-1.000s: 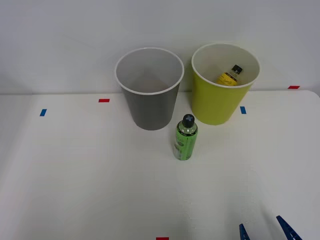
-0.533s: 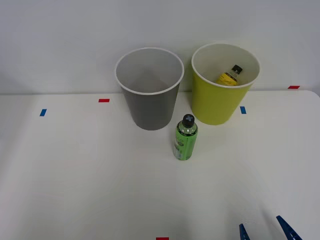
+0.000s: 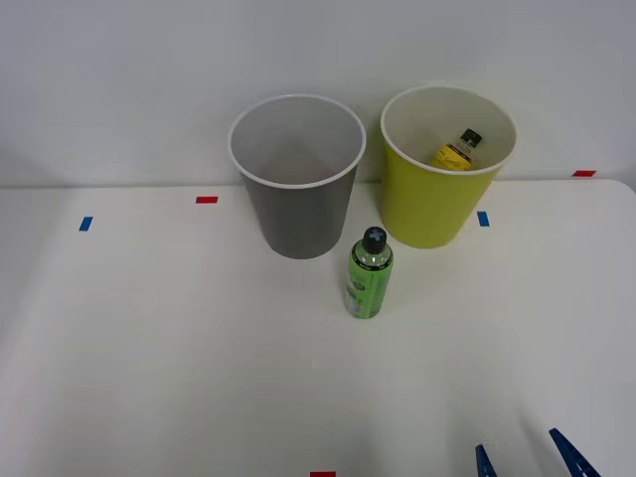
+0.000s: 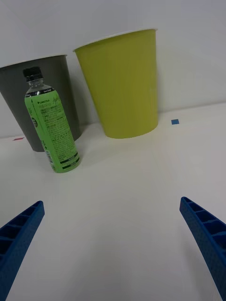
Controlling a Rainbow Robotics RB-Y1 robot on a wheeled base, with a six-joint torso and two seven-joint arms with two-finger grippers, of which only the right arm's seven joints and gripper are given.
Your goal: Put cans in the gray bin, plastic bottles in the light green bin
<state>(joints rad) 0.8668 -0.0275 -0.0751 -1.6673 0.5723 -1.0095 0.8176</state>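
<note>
The upright green-wrapped plastic bottle (image 3: pixel 370 278) stands well ahead-left of the wide-open, empty right gripper (image 3: pixel 527 459).

The white table (image 3: pixel 179 358) lies bare across its near half and its whole left side, so a gripper can travel freely there. The right gripper (image 3: pixel 529 459) sits at the table's near edge toward the right corner, its blue fingers spread wide, with open tabletop between it and the green bottle (image 3: pixel 370 275). That bottle stands upright near the middle, just in front of the narrow gap between the gray bin (image 3: pixel 298 209) and the light green bin (image 3: pixel 437 199), which block the far edge. Both bins are open-topped; a yellow-labelled bottle (image 3: pixel 456 151) leans inside the light green one. Bare table flanks the bottle.
</note>
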